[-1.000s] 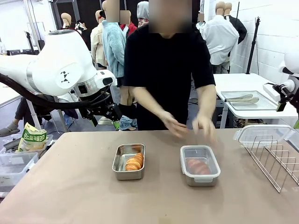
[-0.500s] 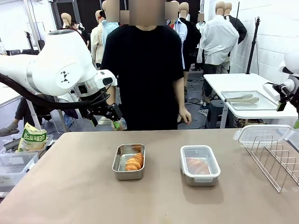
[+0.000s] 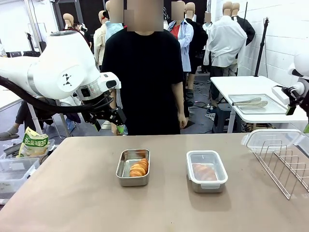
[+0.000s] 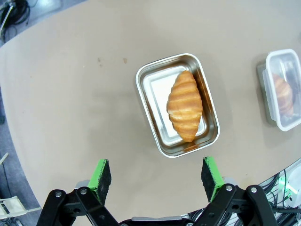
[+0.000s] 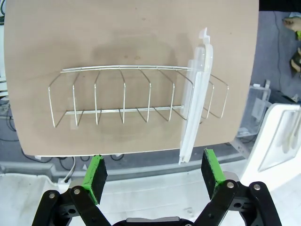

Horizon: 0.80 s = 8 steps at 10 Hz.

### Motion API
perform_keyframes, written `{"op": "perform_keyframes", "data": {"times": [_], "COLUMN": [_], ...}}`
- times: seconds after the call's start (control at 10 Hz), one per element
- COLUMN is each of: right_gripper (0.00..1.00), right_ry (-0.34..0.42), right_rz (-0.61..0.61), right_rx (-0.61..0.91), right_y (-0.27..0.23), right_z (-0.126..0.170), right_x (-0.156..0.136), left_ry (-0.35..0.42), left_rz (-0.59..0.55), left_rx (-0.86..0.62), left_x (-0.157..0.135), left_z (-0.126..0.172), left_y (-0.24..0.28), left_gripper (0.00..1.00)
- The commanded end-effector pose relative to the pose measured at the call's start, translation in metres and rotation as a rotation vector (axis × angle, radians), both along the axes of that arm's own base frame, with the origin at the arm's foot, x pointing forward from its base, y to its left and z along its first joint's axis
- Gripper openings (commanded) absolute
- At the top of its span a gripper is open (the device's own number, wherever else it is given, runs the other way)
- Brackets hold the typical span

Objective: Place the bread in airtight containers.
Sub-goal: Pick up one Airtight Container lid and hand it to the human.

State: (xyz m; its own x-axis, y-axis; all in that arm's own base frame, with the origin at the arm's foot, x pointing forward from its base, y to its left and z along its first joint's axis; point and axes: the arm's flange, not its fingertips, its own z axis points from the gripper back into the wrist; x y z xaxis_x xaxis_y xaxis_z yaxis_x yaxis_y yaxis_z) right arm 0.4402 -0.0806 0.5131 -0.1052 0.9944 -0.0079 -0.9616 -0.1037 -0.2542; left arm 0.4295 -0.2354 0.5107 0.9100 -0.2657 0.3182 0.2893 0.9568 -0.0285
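One bread roll (image 3: 138, 167) (image 4: 185, 105), golden and ridged, lies in the open steel container (image 3: 122, 169) (image 4: 150, 80) left of centre. The second bread (image 3: 204, 172) sits in the other container (image 3: 206, 184) (image 4: 283, 96), which has a clear lid (image 3: 216, 165) on top. My left gripper (image 3: 116, 120) (image 4: 155, 176) hangs open high above the table's far left part, looking down at the open container, nothing between its green pads. My right gripper (image 5: 153, 176) is open too, high over the table's right end.
A wire rack (image 3: 285, 164) (image 5: 136, 94) stands at the table's right end with a clear lid (image 3: 270, 137) (image 5: 195, 99) slotted upright in it. A person (image 3: 145, 82) stands at the far side, arms down. Bins and a snack bag (image 3: 34, 143) sit off the left edge.
The person has pulled both hands back from the lidded container and stood upright. Neither arm has moved.
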Motion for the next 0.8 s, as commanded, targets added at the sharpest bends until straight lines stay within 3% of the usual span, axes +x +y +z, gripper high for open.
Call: {"op": "perform_keyframes", "data": {"times": [0.0,0.3,0.7], "right_gripper": [1.00,1.00,1.00], "right_ry": [0.007,0.000,-0.067], "right_rz": [0.012,0.000,-0.026], "right_rx": [0.001,0.000,0.025], "right_y": [0.000,0.000,-0.004], "right_z": [-0.001,0.000,-0.012], "right_x": [-0.001,0.000,0.021], "left_ry": [0.001,0.001,0.001], "left_rz": [0.008,0.008,0.008], "left_rx": [-0.004,-0.004,-0.004], "left_x": [0.000,0.000,0.000], "left_z": [0.001,0.001,0.001], "left_y": [0.001,0.001,0.001], "left_gripper": [1.00,1.00,1.00]}}
